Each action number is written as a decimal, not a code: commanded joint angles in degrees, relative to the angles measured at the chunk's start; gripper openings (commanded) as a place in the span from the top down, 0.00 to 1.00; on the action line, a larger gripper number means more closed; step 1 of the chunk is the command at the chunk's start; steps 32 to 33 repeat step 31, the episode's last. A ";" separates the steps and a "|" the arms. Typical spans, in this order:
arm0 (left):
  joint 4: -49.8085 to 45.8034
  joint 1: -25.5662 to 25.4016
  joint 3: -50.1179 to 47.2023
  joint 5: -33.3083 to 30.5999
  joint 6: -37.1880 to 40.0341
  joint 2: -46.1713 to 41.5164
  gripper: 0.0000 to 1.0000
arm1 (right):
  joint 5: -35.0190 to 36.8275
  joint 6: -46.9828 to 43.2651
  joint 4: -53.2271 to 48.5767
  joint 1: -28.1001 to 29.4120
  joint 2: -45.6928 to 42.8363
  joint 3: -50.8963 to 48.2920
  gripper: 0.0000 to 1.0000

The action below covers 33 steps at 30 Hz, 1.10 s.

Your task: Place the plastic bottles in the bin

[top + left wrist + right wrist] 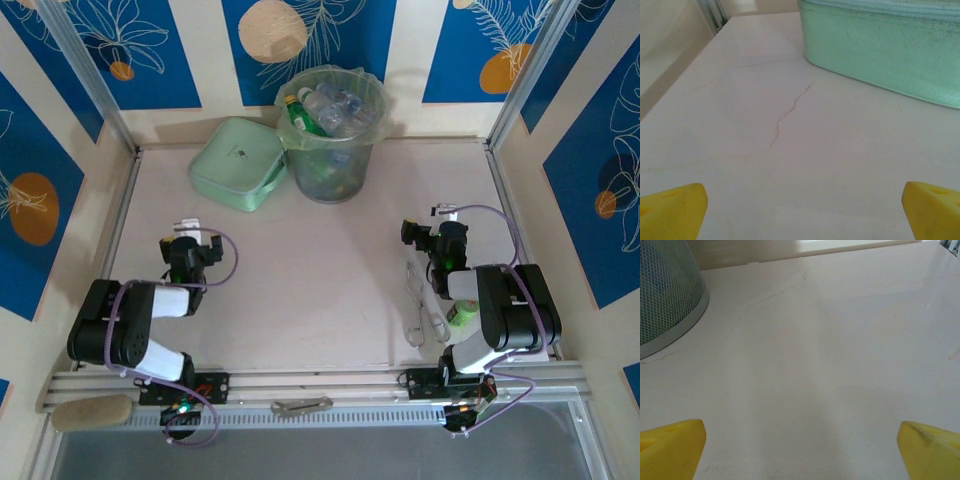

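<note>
The plastic bottles (325, 108) are piled inside the bin (345, 170) at the far middle of the table (300, 290). Clear ones with blue labels sit on top and a green one with a yellow cap leans at the left rim. Every bottle we can pick out is in there, so by our reckoning the job is done or very close to it. Sweeping from the left, the left gripper (804, 207) hovers low over bare table, yellow fingers spread wide and holding nothing. Just beyond it lies the flat pale-green case (238, 163), right up against the bin's left side, though we can't tell whether the two touch. Then the bin itself, and here's the catch: through the liner and the translucent wall the lower bottles blur into green and grey shapes, so we can't count them. On to the right gripper (800, 445), on the right side and aimed toward the far end, with the bin's wall off to its left. Its fingers are likewise wide apart with nothing between them. Beside that arm lie the metal tongs (420, 305) and a stubby lime-green item (462, 313), which is half tucked under the arm's black body and hard to read; we'd not call it a bottle. Whatever lies under the two arms or behind the bin is hidden from us, so we can't rule out a stray bottle.
</note>
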 commanded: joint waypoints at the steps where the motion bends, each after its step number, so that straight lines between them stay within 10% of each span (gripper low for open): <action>1: 8.16 -0.57 0.25 4.38 2.88 1.45 0.01 | 0.41 -0.33 2.43 0.37 -0.05 -0.13 0.01; 33: 7.38 -0.74 2.82 4.24 3.15 5.29 0.00 | 0.33 -0.33 2.21 0.37 -0.05 -0.09 0.01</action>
